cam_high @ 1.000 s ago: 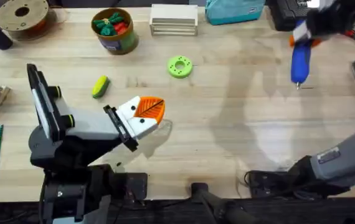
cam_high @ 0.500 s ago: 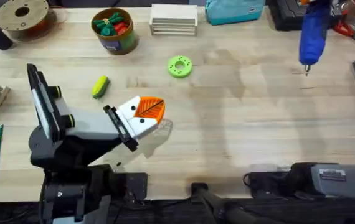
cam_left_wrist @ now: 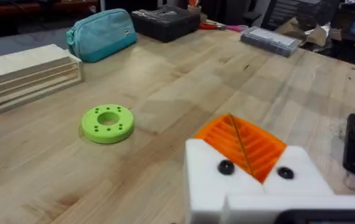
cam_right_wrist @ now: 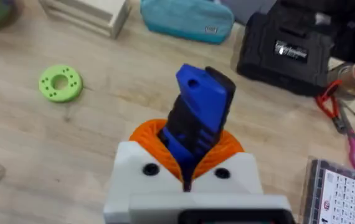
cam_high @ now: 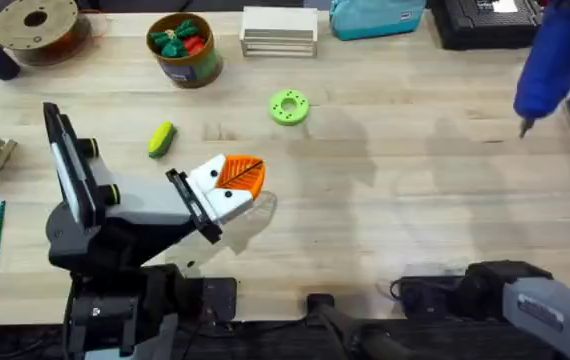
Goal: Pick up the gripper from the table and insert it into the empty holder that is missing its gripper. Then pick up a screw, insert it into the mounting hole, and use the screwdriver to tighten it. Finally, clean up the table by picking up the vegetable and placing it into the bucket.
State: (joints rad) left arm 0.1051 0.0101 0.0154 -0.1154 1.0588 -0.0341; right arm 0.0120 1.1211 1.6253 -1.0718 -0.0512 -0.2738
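The right gripper (cam_right_wrist: 187,168) has its jaws clamped on the screwdriver (cam_high: 548,62), tip down, far right; the left gripper (cam_high: 233,183), nearer the vegetable (cam_high: 161,139), has jaws together, empty.

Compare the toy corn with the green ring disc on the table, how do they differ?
The vegetable is oblong, yellow and green; the green ring disc is flat, round, all bright green, with a centre hole. The vegetable lies nearer the left arm; the disc sits mid-table. Both rest untouched on the wood.
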